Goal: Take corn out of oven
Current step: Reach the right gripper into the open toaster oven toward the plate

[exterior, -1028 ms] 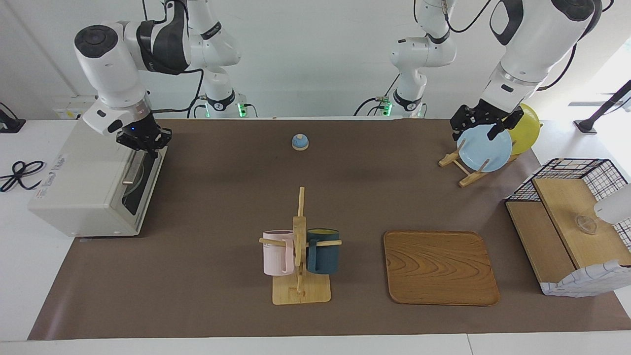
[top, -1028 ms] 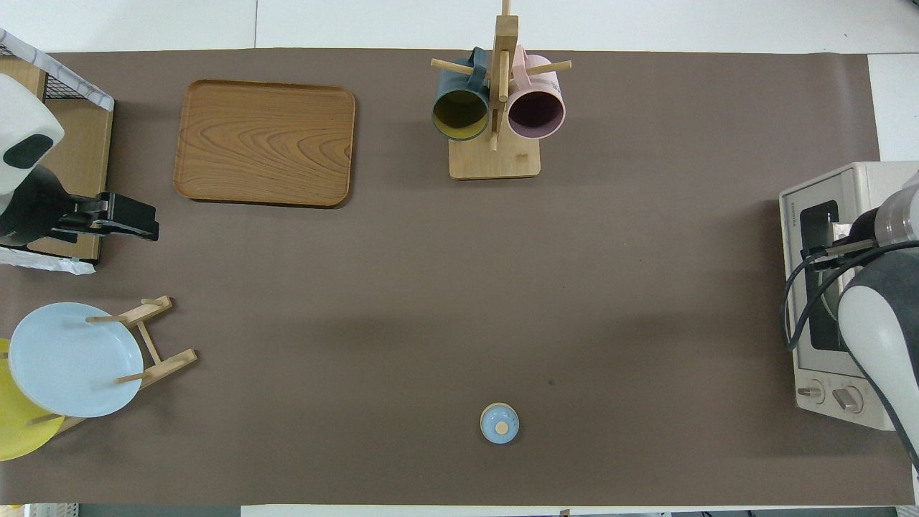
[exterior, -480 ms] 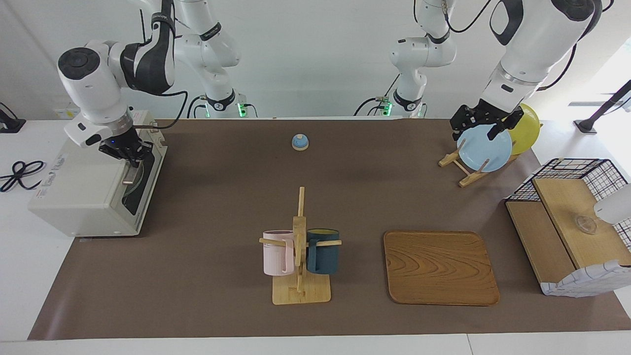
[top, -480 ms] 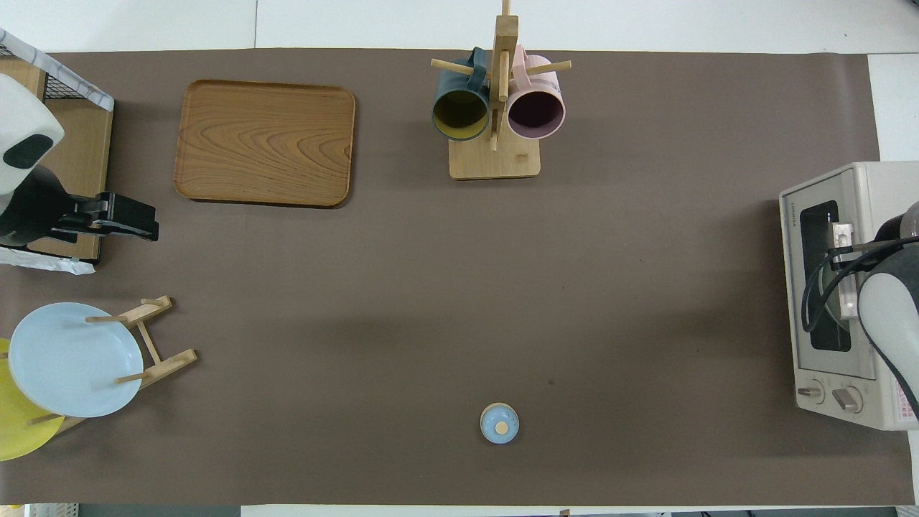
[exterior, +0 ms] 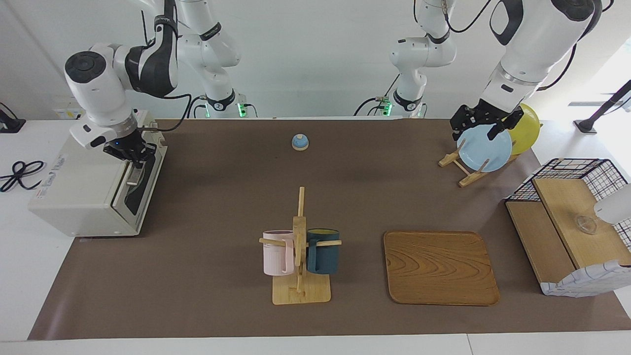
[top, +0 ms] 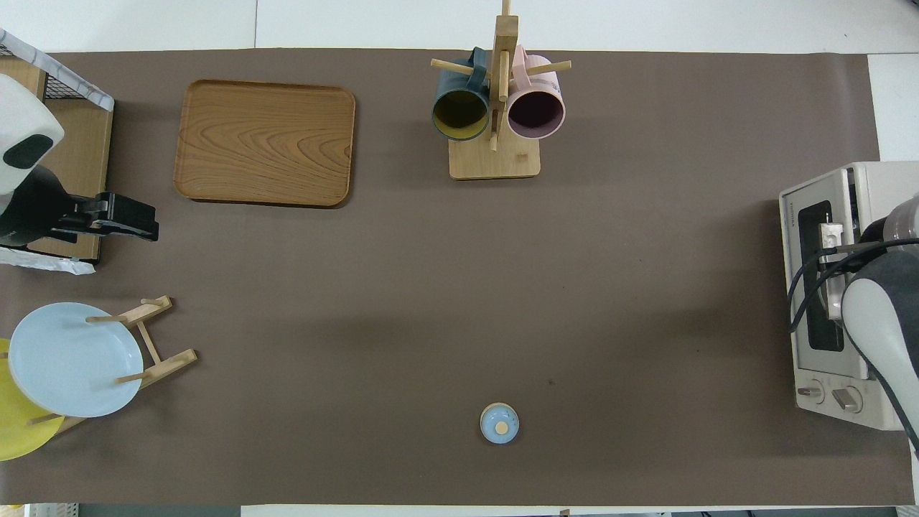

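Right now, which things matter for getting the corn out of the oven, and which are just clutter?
Job:
oven, door almost shut
right gripper, shut on the handle
corn: not visible

Clutter:
left gripper, over the table, waiting
yellow plate
mug rack
tray
basket
bell

A: Oven (exterior: pixel 84 197) casing — matt cream painted metal, dark glossy glass door (exterior: pixel 134 190). Table cover (exterior: pixel 236 197)?
B: Matt brown, paper-like. Tray (exterior: pixel 440 267) smooth grained wood; plates (exterior: pixel 484 148) glossy.
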`<state>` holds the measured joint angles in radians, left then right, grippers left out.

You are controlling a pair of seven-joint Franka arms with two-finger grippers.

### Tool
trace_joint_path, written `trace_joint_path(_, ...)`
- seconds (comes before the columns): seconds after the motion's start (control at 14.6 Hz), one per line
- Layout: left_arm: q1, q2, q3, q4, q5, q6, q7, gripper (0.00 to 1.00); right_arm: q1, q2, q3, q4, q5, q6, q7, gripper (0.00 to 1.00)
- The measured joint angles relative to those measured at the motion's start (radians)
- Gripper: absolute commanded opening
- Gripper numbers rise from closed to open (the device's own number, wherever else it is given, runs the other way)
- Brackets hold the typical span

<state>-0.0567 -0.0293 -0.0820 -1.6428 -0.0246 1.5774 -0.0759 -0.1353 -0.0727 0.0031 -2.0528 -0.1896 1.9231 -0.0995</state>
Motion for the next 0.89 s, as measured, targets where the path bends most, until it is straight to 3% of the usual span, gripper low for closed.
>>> trace_joint_path(0.55, 0.000, 0.000, 0.000, 0.000, 0.000, 0.000, 0.000, 1.00, 0.081, 0.040, 0.007, -0.028, 0.070, 0.029, 0.080, 0.00)
trace_joint_path(0.89, 0.000, 0.000, 0.000, 0.000, 0.000, 0.000, 0.000, 1.00, 0.130, 0.106, 0.017, -0.097, 0.106, 0.169, 0.143, 0.00)
